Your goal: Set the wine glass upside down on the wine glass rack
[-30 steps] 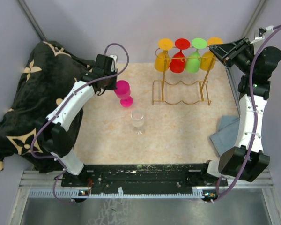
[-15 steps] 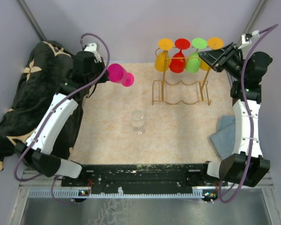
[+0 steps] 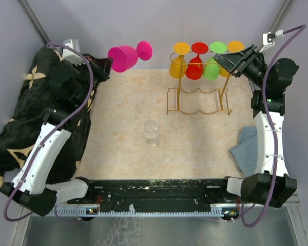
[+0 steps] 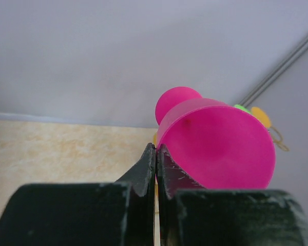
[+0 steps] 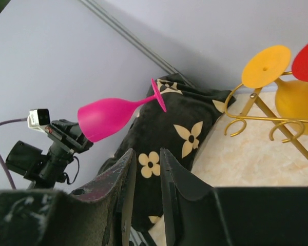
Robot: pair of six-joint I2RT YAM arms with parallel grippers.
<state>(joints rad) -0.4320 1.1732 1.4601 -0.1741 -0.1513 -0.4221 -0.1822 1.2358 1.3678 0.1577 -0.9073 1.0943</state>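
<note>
Your left fingers (image 4: 150, 163) are pinching the thin rim of the magenta plastic wine glass (image 3: 124, 56), pressed fully together.
- Glass is no longer standing on beige worktop (image 3: 118, 136). It is now hanging sideways in air at rear left, foot pointing toward gold wire wine glass rack (image 3: 197, 100), well apart from it.
- Flip is looking about half done. You are needing more roll, then travel right.
- Your right fingers (image 3: 225, 59) are hovering by rack's right end, slightly parted, gripping nothing.

A magenta wine glass (image 3: 124, 57) is left of the gold wire rack (image 3: 177, 97), which carries an orange glass (image 3: 177, 65), red glass (image 3: 195, 67), green glass (image 3: 212, 68) and second orange glass (image 3: 236, 46). The table (image 3: 195, 138) is beige and marbled. A black cloth (image 3: 20, 123) far left of the rack has cream flowers.
</note>
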